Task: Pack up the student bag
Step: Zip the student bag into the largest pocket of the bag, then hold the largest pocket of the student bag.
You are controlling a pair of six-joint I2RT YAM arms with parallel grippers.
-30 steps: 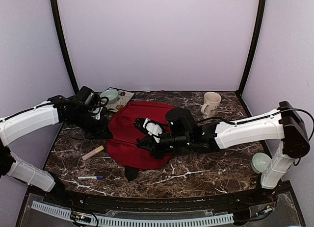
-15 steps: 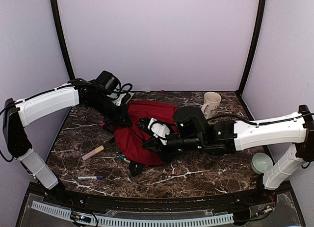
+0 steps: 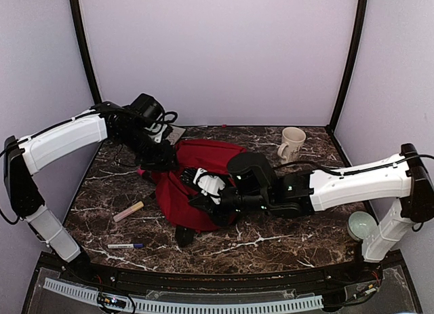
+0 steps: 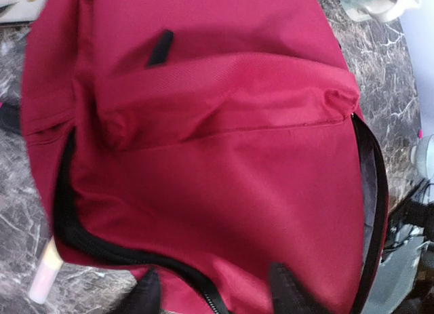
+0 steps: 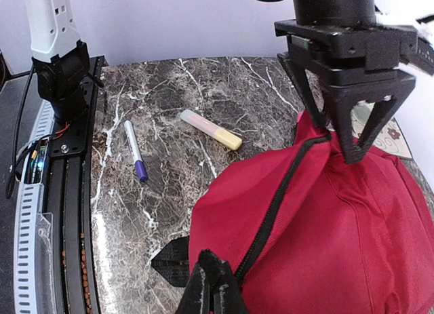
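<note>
Soft red fabric backpack (image 3: 203,154) lies mid-table on the dark marble tabletop (image 3: 271,239), bunched up, with its near-left end raised into a peak. The dark zipper is parted, and my left wrist view shows grey lining along the right-hand edge.

Left gripper (image 5: 337,141): fingers spread wide, straddling that raised peak from above. One finger touches the fabric and the other stands clear. I can't tell whether anything is caught on it.

Right gripper (image 5: 215,287): fingers drawn together, pinching the backpack's near edge right where the zipper track ends.

Left of the backpack, apart from it, are a yellow-and-pink highlighter stick (image 5: 210,129) and, nearer the arm bases, a white pen with a purple cap (image 5: 133,150). A cream ceramic mug (image 3: 291,143) stands upright at the far right, well clear of the backpack.
</note>
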